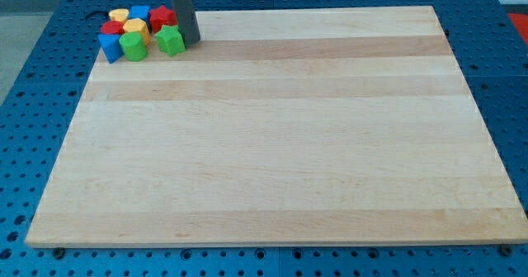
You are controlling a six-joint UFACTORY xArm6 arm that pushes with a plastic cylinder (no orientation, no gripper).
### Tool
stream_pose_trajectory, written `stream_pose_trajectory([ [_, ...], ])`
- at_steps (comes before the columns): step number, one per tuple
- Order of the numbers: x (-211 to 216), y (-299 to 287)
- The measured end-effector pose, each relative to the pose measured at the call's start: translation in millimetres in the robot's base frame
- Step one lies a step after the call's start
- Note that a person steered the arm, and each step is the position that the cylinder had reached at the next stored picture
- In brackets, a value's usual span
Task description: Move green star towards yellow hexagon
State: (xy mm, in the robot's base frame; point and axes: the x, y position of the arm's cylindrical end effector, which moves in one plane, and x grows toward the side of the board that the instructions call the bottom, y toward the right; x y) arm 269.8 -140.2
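Although the blocks are packed tightly in the view's top-left corner, the task appears close to done. The green star [171, 39] is seen at the right edge of the cluster, and the yellow hexagon [135, 28] is judged to sit just to its left and slightly toward the view's top, with only a narrow gap, if any, between them; whether they touch cannot be told. My tip [190, 40] is placed just to the right of the green star, seemingly touching or nearly touching it, so a short push toward the view's left is judged to be all that is left.

Around the two are found a red block [162, 16] at the top of the star, a blue block [139, 12], a yellow round block [119, 16], a second red block [110, 28], a blue block at the lower left [110, 47] and a green round block [133, 47]. Shapes of these are made out only roughly.

No jaws are fitted to this arm, so no released or clenched state can be reported. No containers are seen; every block is carried directly by the wooden tabletop [280, 145].
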Motion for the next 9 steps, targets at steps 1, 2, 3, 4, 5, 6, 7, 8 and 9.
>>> stream_pose_trajectory([
  [1,23,29],
  [2,39,14],
  [3,37,-8],
  [4,26,-10],
  [5,13,-10],
  [6,9,-16],
  [7,9,-16],
  [8,9,-25],
  [9,9,-42],
])
